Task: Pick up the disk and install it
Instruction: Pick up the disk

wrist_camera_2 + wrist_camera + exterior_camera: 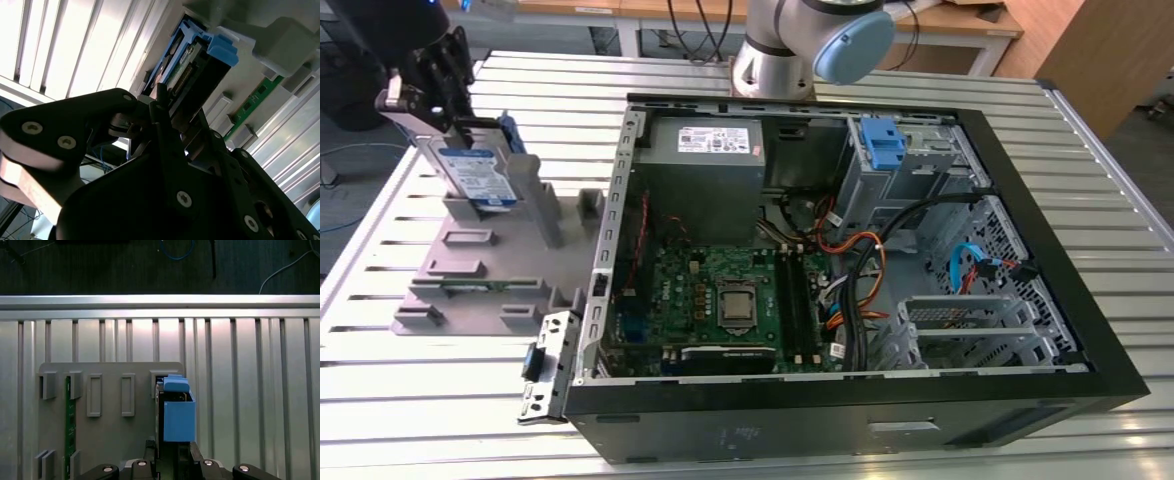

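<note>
Slatted metal table [427,400] carries a grey fixture [480,270] at left and an open computer case [1101,330] at centre, motherboard [707,290] inside. The disk [474,175] stands upright in the fixture, upper left, with the gripper [438,128] clamped on its top.

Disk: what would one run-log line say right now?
gripper: at disk top | disk: upright in grey holder | install: not yet done
</note>
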`<state>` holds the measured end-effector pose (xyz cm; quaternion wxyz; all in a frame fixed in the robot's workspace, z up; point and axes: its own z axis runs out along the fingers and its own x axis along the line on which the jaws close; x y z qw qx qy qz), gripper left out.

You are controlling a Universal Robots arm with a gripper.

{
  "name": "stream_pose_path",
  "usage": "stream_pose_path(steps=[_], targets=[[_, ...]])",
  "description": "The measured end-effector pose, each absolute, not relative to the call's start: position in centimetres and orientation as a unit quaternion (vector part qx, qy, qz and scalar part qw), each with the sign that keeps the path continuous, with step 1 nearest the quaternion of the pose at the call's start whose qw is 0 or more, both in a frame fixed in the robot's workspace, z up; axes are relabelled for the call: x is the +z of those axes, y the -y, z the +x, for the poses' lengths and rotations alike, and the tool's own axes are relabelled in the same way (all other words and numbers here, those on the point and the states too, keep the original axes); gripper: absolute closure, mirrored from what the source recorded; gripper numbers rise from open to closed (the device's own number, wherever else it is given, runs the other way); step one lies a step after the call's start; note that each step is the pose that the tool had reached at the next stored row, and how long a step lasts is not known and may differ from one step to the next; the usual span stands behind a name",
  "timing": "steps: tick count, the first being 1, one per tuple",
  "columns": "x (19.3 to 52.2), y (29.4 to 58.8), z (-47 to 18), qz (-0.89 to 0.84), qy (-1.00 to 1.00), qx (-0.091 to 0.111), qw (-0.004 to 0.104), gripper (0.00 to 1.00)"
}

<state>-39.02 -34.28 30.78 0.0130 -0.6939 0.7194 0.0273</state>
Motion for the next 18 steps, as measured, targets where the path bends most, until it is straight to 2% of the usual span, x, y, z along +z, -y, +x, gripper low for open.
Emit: stream_pose_path(steps=[18], targets=[[30.72, 34.44, -39.06, -0.694, -0.719, 0.027, 0.013, 0.65]])
